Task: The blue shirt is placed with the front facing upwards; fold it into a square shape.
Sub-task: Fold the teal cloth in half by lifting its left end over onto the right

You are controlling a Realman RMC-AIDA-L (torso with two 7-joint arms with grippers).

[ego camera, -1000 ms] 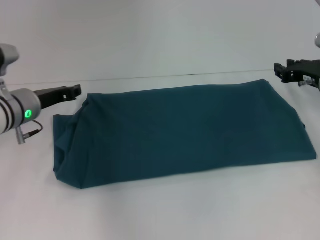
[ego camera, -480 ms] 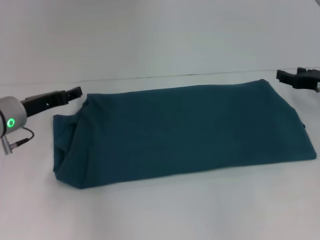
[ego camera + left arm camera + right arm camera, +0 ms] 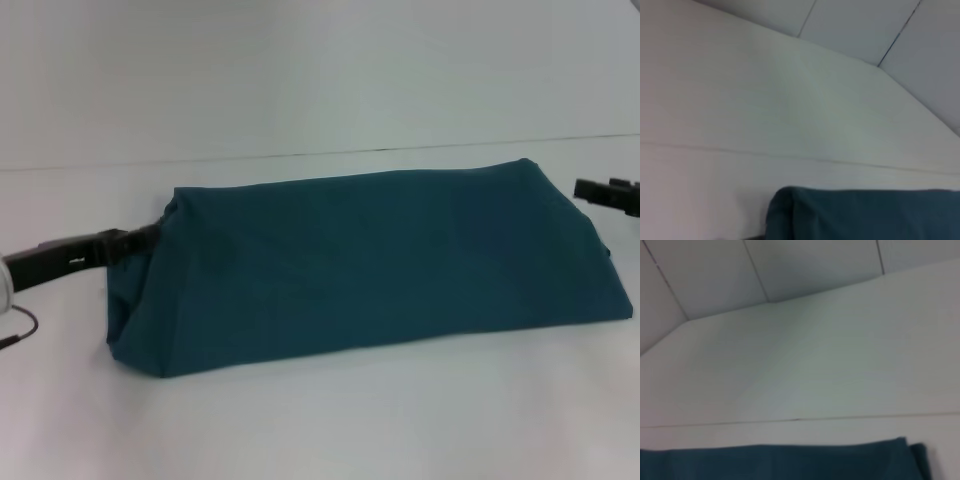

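Shirt: the blue shirt (image 3: 380, 265) is seen as a long folded band with its plain side up. No print can be seen.
Place: it is laid across the middle of the white table (image 3: 320, 420), long way from the left edge toward the right edge. Its far side is near the back edge of the table.
Left end: the cloth is bunched and puffed up here, with a loose flap low down toward the front edge.
Right end: the cloth is flatter here, with a small fold stuck out at the side.
Left gripper: the left gripper (image 3: 138, 239) is held low at the left end of the shirt, right at the cloth. Whether it is open or closed cannot be told.
Right gripper: the right gripper (image 3: 600, 192) is held just beside the right end, near the table's right edge. It does not seem to be touching the cloth. Its state cannot be told either.
Feel: the shirt is judged to be soft, light and floppy. It will likely sag and slide if it is lifted by one spot only.
Where to hold: the two corners of one short end are likely best pinched through all layers, so nothing is left behind.
Step left: one end probably needs to be laid over the other to make a square.
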